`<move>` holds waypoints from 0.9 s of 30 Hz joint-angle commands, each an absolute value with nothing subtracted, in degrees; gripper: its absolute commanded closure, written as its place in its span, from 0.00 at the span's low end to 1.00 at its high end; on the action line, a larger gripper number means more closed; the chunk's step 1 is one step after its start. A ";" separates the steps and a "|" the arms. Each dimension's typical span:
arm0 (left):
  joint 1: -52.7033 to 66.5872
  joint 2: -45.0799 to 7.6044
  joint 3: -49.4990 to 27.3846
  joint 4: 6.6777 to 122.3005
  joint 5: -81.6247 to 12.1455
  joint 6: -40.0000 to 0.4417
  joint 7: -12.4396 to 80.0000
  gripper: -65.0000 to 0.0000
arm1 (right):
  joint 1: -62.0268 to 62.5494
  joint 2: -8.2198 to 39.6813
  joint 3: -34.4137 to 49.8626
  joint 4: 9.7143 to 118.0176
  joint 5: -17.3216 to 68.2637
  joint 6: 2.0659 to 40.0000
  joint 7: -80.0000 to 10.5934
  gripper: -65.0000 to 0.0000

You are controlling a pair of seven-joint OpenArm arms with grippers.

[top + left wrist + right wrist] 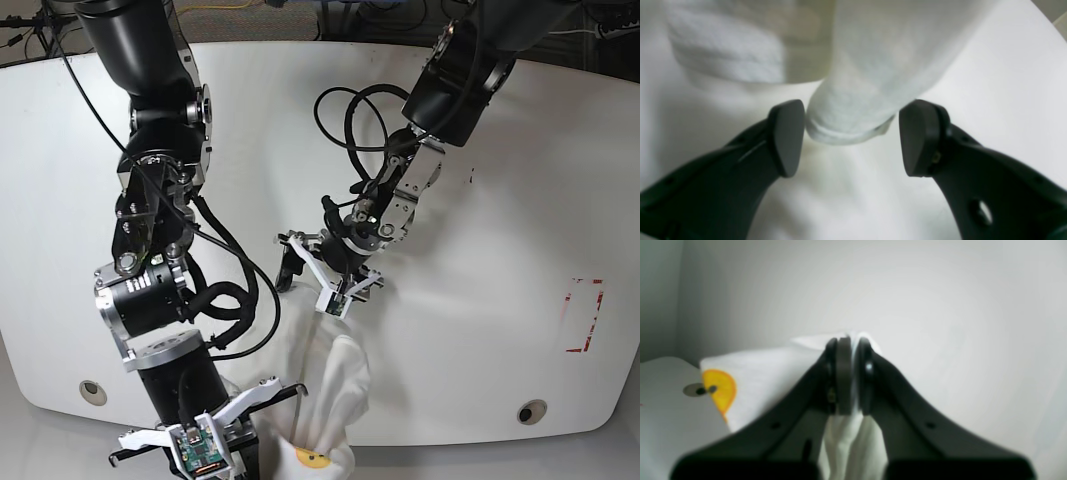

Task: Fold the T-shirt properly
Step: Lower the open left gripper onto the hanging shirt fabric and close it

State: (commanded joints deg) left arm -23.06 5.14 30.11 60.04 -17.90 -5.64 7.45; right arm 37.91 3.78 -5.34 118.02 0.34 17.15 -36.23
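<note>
The white T-shirt [332, 385] lies bunched in a long strip near the table's front edge, with its yellow-orange emblem [314, 459] at the near end. My left gripper [320, 285] stands open over the strip's far end. In the left wrist view a rolled hem of the T-shirt [853, 113] sits between the spread fingers [786, 136] of the left gripper [851, 138], and I cannot tell whether it touches the pads. My right gripper [850, 373] is shut on a fold of the T-shirt [773, 373], beside the emblem [720, 390]. In the base view the right gripper [255, 435] is at the strip's near end.
The white table [500, 260] has a red-marked rectangle [582, 315] at the right and round holes at the front left [92, 390] and front right [530, 411]. Black cables [350, 120] loop beside the left arm. The front edge lies close to the right gripper.
</note>
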 joint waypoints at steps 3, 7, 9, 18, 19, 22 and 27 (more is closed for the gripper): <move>-23.32 5.51 30.94 60.02 -17.74 -5.64 7.22 0.34 | 37.84 3.76 -5.27 117.95 0.31 17.12 -36.34 0.99; -23.52 6.75 32.69 59.87 -17.52 -5.60 6.97 0.36 | 38.05 3.77 -5.09 117.39 0.30 17.09 -36.38 0.99; -23.74 7.71 34.15 58.29 -17.83 -5.92 6.94 0.49 | 38.32 3.86 -5.02 116.37 0.25 17.18 -36.35 1.00; -26.31 8.96 37.47 50.65 -17.61 -6.53 2.18 0.94 | 37.94 3.77 -4.83 115.72 0.25 17.17 -36.53 1.00; -27.17 9.00 39.00 47.84 -17.83 -6.74 0.40 0.97 | 37.67 3.76 -4.67 115.70 0.38 17.26 -36.59 1.00; -27.31 9.00 39.27 47.34 -17.84 -6.75 0.52 0.96 | 37.55 3.81 -4.61 115.63 0.41 17.30 -36.63 1.00; -26.51 7.55 37.79 49.92 -18.19 -6.81 3.00 0.98 | 37.20 3.86 -4.36 115.68 0.38 17.37 -36.54 1.00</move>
